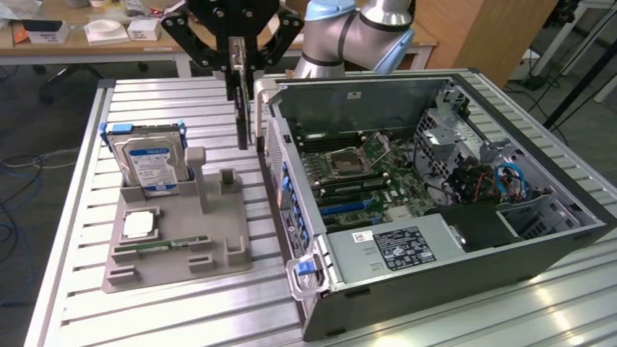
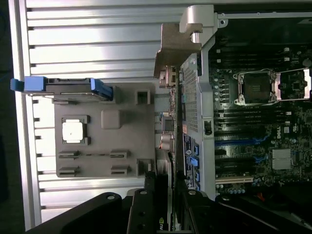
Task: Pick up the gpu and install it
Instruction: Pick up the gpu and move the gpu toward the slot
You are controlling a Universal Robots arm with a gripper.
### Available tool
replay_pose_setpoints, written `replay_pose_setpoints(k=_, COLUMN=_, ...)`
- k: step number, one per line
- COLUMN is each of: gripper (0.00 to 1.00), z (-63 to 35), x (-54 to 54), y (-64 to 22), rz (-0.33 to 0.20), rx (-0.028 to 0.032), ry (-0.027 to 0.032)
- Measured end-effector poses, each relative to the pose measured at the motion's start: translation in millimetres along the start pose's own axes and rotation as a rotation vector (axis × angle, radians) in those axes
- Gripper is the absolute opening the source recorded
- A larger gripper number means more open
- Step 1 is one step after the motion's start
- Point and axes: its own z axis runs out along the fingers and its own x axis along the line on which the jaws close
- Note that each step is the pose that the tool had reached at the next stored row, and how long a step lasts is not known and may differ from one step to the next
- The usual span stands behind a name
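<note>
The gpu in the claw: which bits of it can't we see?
- Exterior view: the gpu hangs edge-on, so its flat faces are hidden; the gripper covers its top end.
- Wrist view: also edge-on; the gripper hides its held end.
- Exterior view: the top edge crops the gripper.

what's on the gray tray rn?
Hard drive standing upright, processor chip lying flat and green memory stick standing on its long edge. Behind the drive, the tray is covered.

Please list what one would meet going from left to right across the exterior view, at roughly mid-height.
hard drive standing in its grey holder → gpu hanging edge-on from the gripper → CPU socket on the motherboard inside the open case → blue cables
</note>
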Motion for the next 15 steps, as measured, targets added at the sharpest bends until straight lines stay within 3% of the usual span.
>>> replay_pose_setpoints(k=15, gripper=0.26, z=2.6, x=-60.2, y=4.0, rz=-0.001, rx=0.0001, ry=0.0001)
